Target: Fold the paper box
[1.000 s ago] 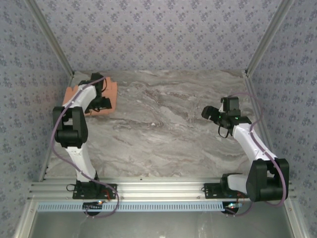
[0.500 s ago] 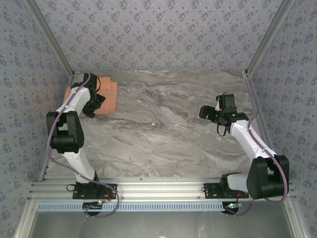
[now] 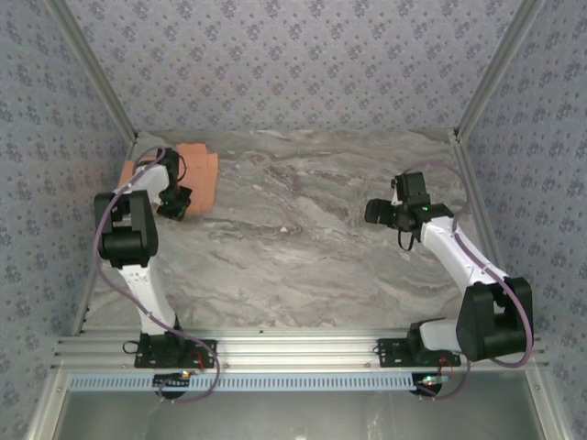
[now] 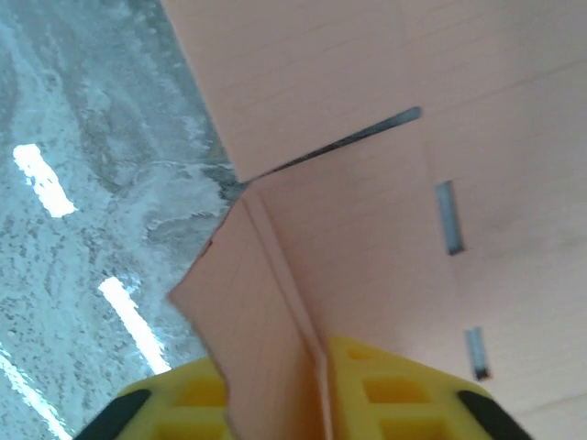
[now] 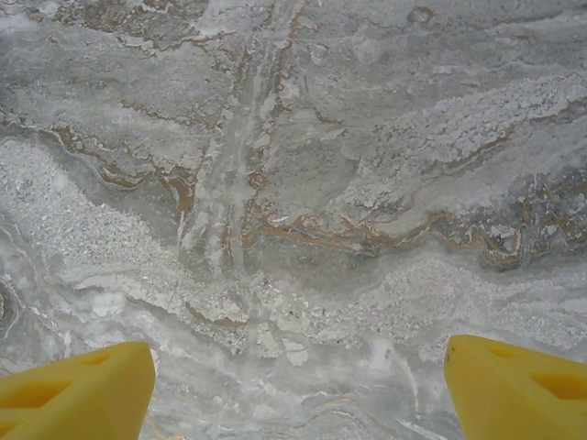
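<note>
**Left claw (image 3: 174, 203) holding a flap of the salmon-orange thin-card paper box (image 3: 198, 169).**
You are pinching a raised flap between the yellow fingers (image 4: 404, 390). The rest of the sheet is lying flat ahead of that claw on the grey marbled tabletop (image 5: 293, 183). Your right claw (image 5: 293, 394) is hovering wide open over bare tabletop, well apart from the box.

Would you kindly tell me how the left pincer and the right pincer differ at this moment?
The left yellow-fingered pincer is closed on a raised flap of the salmon-orange card paper box; the right yellow-fingered pincer is wide open and holds nothing. The left one sits at the far-left corner, on the card; the right one hangs over the grey marbled tabletop on the right side, well apart from the card. Both have yellow fingers.
</note>
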Available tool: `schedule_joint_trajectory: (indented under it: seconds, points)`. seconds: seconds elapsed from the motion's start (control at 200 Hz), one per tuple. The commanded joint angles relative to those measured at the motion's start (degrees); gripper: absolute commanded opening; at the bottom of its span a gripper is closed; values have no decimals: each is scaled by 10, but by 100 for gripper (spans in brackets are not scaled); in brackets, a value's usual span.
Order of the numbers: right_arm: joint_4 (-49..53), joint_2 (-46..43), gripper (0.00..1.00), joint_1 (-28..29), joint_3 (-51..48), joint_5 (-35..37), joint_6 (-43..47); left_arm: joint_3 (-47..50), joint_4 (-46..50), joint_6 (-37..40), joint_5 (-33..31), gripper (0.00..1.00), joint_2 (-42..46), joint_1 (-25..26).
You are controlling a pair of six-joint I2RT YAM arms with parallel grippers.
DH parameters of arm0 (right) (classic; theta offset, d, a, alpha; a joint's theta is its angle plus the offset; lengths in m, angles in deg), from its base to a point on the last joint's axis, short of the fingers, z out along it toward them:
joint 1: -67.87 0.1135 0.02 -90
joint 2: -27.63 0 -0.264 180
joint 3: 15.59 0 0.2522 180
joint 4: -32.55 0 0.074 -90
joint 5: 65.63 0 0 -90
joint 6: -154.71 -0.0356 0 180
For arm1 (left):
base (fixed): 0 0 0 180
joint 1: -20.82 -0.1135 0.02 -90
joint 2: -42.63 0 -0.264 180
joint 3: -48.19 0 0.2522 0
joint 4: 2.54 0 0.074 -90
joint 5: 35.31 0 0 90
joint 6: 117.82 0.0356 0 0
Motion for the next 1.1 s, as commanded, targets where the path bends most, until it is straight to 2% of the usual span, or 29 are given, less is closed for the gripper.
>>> schedule_joint_trajectory:
  seconds: [0.0, 0.12, 0.245, 0.325, 0.435, 0.48, 0.59, 0.69, 0.834, 0.949, 1.099]
  points:
    - [32, -8, 85, 9, 18, 31, 10, 29, -15, 66, 2, 11, 73, 4]
    - [24, -12, 85, 16, 14, 23, 3, 100, -38, 140, 25, 0, 151, 15]
    - [13, -12, 85, 19, 26, 9, -15, 198, -87, 213, 93, 0, 236, 42]
    - [18, -15, 85, 20, 43, 0, -26, 243, -101, 263, 133, 0, 284, 81]
    - [17, -22, 85, 18, 55, -13, -28, 255, -90, 325, 216, 0, 310, 143]
    - [21, -24, 85, 17, 61, -14, -29, 257, -93, 348, 257, 0, 313, 173]
    - [37, -31, 86, 8, 73, -20, -32, 264, -118, 389, 300, 0, 315, 243]
    - [43, -39, 86, -12, 67, -52, -36, 261, -139, 427, 326, 0, 305, 277]
    - [67, -36, 80, -30, 45, -140, -57, 251, -160, 465, 351, 0, 273, 282]
    - [77, -36, 74, -1, 0, -180, -71, 228, -140, 497, 359, 2, 238, 282]
    - [79, -43, 70, 33, -70, -222, -88, 249, -163, 479, 362, 4, 228, 282]
